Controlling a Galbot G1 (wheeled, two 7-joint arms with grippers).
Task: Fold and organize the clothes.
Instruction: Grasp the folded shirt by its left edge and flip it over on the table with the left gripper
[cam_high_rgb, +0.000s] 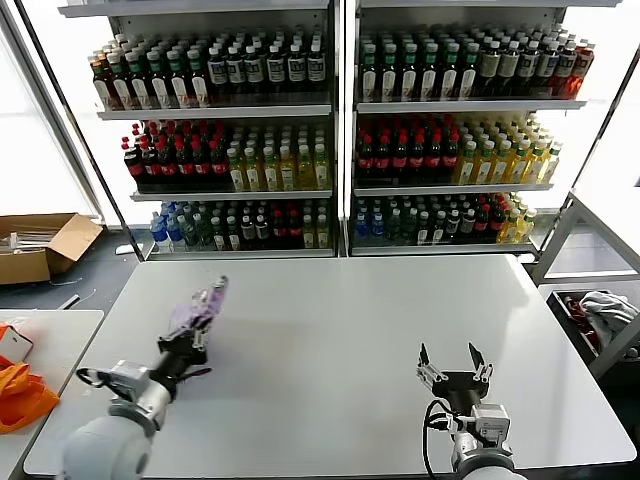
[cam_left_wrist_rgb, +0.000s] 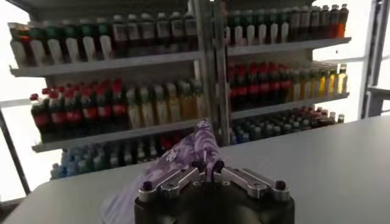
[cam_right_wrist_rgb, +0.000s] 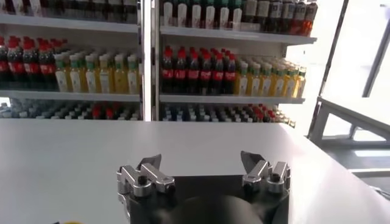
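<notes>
While left hand (cam_left_wrist_rgb: 206, 167) pinches T-shirt (cam_left_wrist_rgb: 183, 155), head view shows right hand (cam_high_rgb: 452, 362) open.

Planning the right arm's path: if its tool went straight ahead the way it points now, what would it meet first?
The right tool, open, points across bare table. The way looks free to the far edge; beyond stand the bottle shelves, though depth is unclear.

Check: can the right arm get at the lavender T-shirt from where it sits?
Probably yes. The lavender T-shirt is bunched in the left gripper, jaws shut on it, on the table's left side. The right gripper sits open, near right, with only bare tabletop between, though the reach looks long.
</notes>
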